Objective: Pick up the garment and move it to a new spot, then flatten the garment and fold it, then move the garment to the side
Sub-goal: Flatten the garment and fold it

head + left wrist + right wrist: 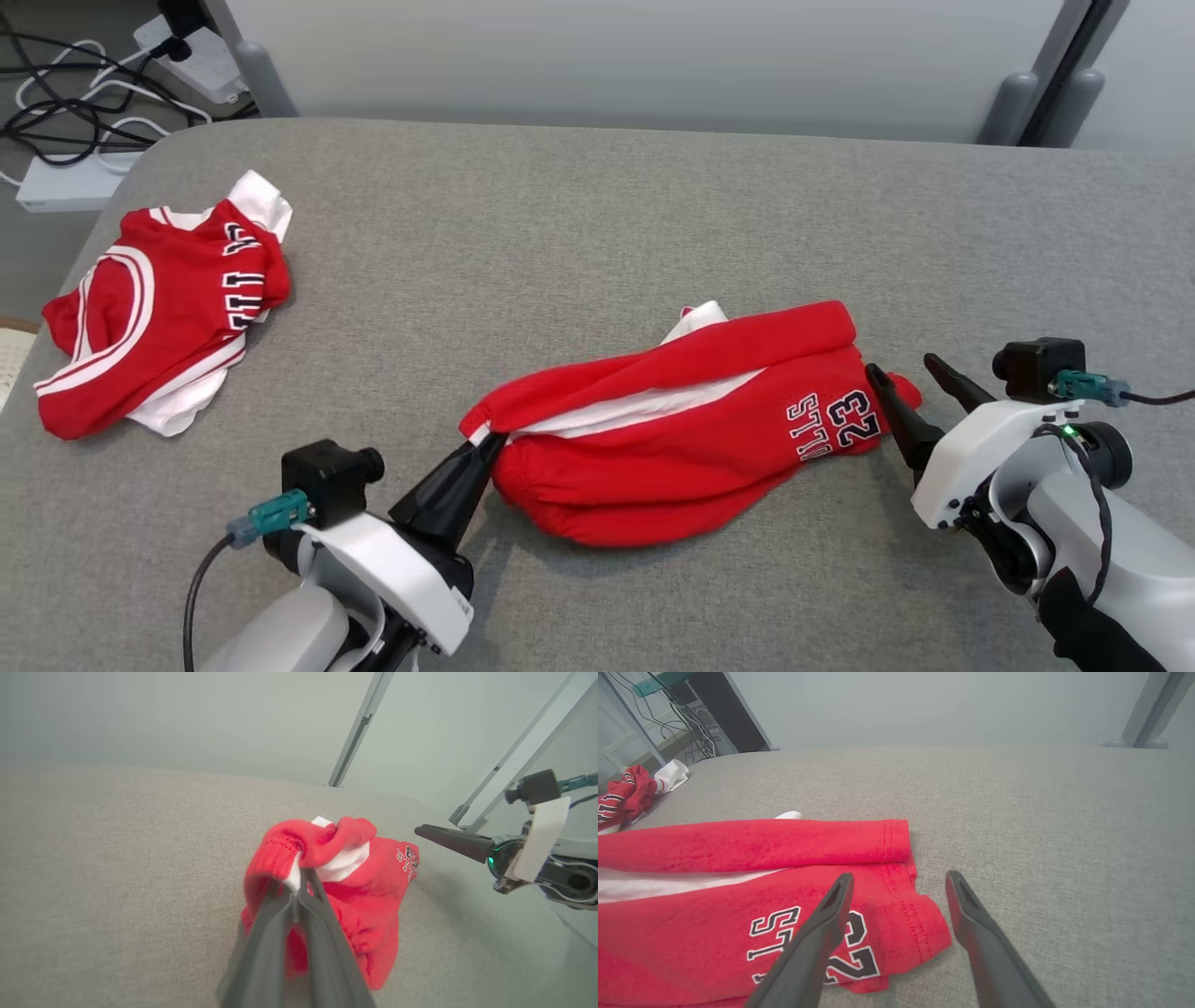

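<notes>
Garment (672,439), red, printed 23, lies bunched lengthwise at centre-front of grey table (597,215). Left gripper (485,446) clamped on its left end. Right gripper (903,366) spread wide at the right hem corner, holding nothing. Second red jersey (159,317) far left.

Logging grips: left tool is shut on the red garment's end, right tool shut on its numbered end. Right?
No: the right tool stands open at the numbered end, holding nothing, per the right wrist view. The left tool is shut on the garment.
</notes>
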Controlling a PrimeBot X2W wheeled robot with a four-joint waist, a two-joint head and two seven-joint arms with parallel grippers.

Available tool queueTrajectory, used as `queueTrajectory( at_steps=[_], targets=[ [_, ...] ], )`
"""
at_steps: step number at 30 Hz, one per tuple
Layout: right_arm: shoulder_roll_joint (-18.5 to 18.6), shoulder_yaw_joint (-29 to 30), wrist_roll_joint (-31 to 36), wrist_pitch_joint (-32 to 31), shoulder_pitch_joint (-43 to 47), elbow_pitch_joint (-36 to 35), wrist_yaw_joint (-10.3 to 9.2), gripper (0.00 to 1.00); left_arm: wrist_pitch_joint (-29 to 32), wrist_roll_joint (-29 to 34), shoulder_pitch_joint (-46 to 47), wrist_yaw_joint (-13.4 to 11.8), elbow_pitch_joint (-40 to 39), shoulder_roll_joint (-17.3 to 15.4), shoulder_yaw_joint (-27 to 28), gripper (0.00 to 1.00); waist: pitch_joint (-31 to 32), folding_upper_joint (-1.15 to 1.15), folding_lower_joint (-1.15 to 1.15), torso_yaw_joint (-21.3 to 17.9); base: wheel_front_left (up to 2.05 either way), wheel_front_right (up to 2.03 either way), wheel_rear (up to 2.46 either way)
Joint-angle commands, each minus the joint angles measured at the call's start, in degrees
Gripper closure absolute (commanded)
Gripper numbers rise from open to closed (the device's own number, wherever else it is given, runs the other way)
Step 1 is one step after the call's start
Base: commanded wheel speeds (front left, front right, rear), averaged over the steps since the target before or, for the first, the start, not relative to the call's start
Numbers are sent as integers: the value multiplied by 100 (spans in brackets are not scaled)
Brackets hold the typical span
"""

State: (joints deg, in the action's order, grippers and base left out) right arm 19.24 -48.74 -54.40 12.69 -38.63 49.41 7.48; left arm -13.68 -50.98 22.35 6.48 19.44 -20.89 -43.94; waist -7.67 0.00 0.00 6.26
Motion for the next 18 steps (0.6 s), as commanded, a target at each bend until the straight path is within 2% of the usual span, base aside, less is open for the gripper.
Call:
queueTrajectory(
  at_steps=[1, 6, 11, 12, 13, 14, 18],
  targets=[
    [7, -169, -17, 75, -108, 70, 1, 0, 8, 44, -39, -98, -282, -235, 153, 100, -18, 0, 0, 143, 0, 0, 0],
    [-89, -379, -205, -18, -157, 180, 1, 0, -4, 8, -273, -277, -598, -375, 235, 100, -28, 0, 0, 254, 0, 0, 0],
    [-166, -682, -444, -337, -113, 371, 1, 0, -9, -7, -402, -350, -858, -417, 234, 100, -54, 0, 0, 360, 0, 0, 0],
    [-177, -736, -484, -376, -112, 397, 1, 11, -10, -11, -399, -345, -890, -403, 226, 100, -64, 0, 0, 371, 0, 0, 0],
    [-184, -787, -516, -393, -119, 416, 1, 74, -10, -10, -389, -342, -917, -391, 218, 100, -73, 0, 0, 378, 0, 0, 0],
    [-191, -830, -552, -409, -123, 435, 1, 100, -11, -8, -379, -340, -938, -383, 214, 100, -81, 0, 0, 378, 0, 0, 0],
    [-148, -1040, -649, -411, -124, 390, 1, 100, -27, 40, -311, -306, -999, -369, 208, 100, -100, 0, 0, 315, 0, 0, 0]
  ],
)
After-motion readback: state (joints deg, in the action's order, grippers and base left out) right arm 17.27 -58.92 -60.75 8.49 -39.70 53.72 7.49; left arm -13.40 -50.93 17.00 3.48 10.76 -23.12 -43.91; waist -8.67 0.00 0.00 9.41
